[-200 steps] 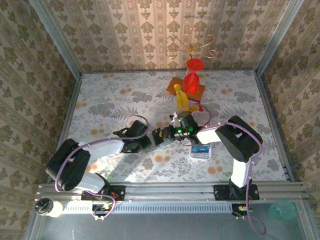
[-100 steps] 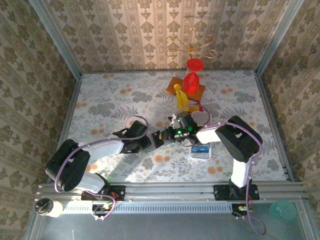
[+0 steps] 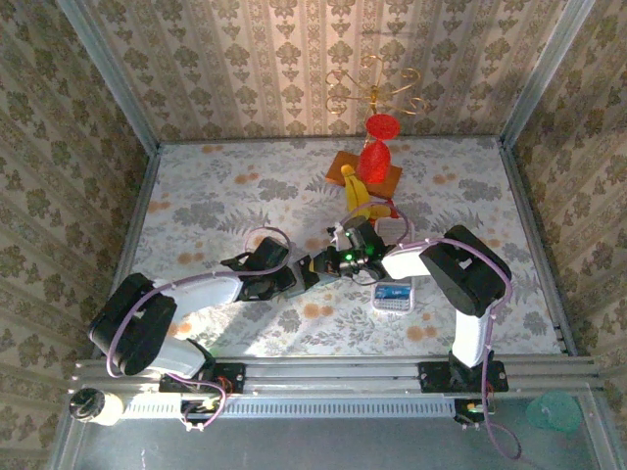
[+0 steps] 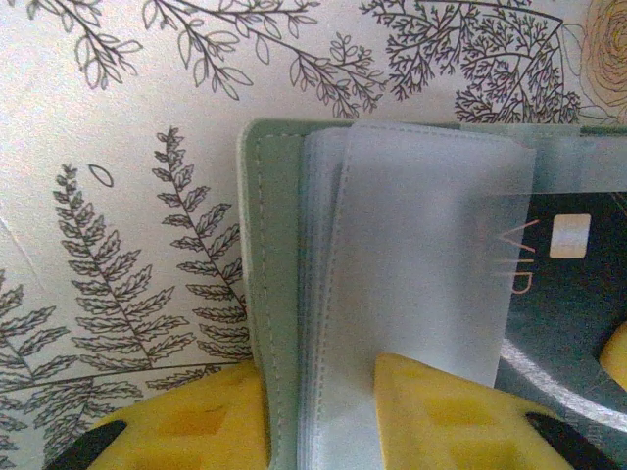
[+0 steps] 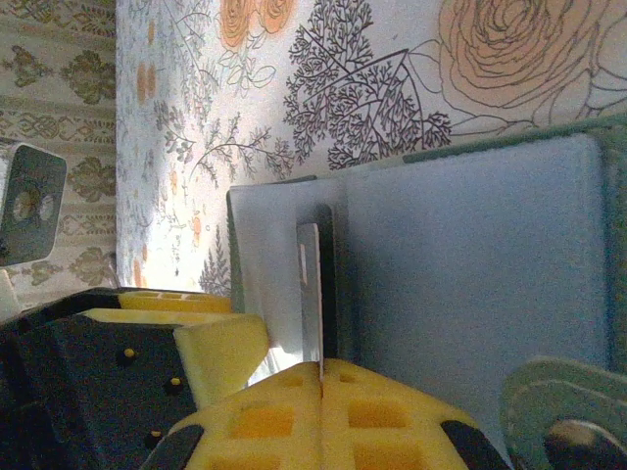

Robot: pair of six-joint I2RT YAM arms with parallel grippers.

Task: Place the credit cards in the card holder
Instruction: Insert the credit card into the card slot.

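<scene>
The left gripper is part open over the holder: the green cover and a bundle of clear sleeves lie between its yellow fingers. A dark card lettered VIP is seen right of those fingers, partly under the top sleeve. Facing it, the right gripper is pressed together on a card seen edge-on, whose far end is set against the sleeves just ahead of the fingertips. Both grippers are met near the middle of a table covered in a pale cloth printed with grey ferns and orange roses. A white tray with the remaining cards, one of them blue, lies beside the right gripper's wrist, towards the arm bases. Beyond the grippers, a red object and a yellow one are set by a brown board. The table is enclosed by walls papered in a beige damask pattern, with metal posts at the corners and a gold wire ornament hung on the back wall. Compared with a second ago, the two grippers and the holder have hardly moved; the tray and the far objects are unmoved.
</scene>
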